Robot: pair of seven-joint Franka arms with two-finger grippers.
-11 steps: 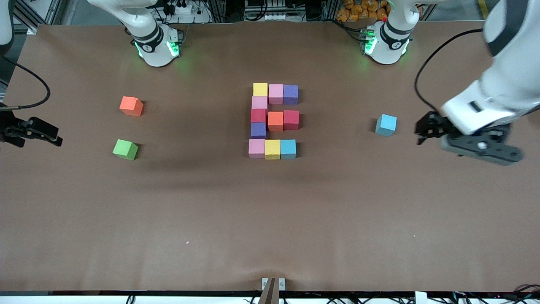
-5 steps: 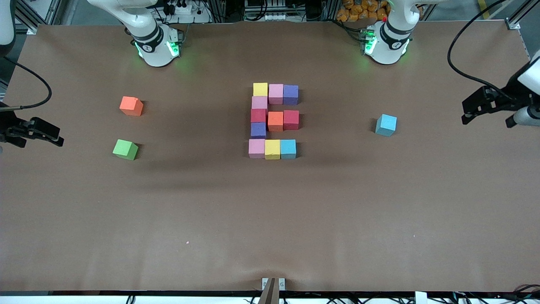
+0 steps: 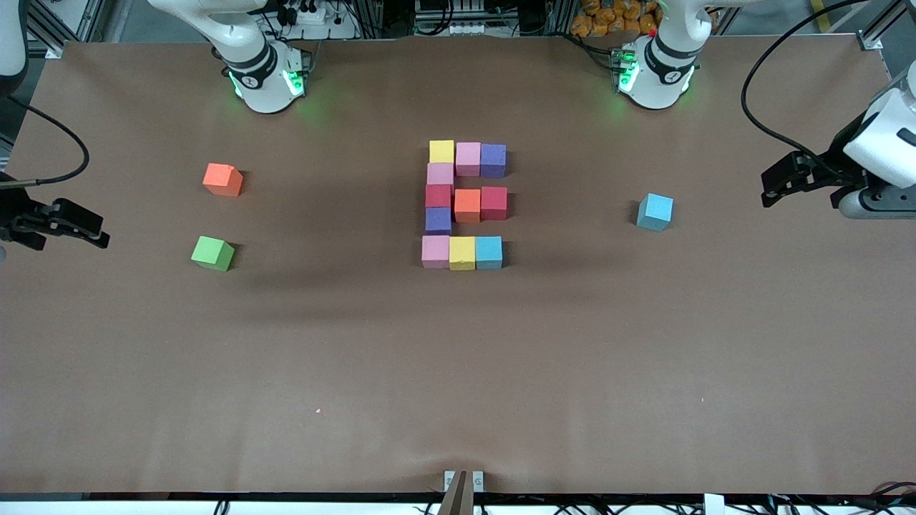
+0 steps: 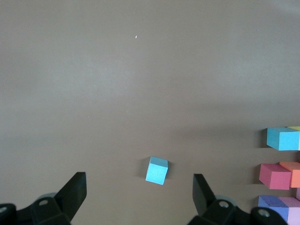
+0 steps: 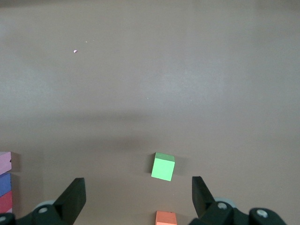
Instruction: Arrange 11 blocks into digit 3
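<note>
My left gripper and right gripper hang open and empty at the bench ends; the digit 3 looks complete, I think.

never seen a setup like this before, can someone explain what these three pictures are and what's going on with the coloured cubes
These show two robot arms at a brown table. The wide picture looks down from a camera facing the arms; the other two come from cameras on each arm's wrist, looking past its two fingers.

In the middle, eleven small blocks touch to form the digit 3, which reads like an E from here. Three loose cubes lie apart: a light blue cube toward the left arm's end, and an orange cube and a green cube toward the right arm's end.

Nothing is held. The left gripper and the right gripper are both open, each over its own end of the table.
</note>
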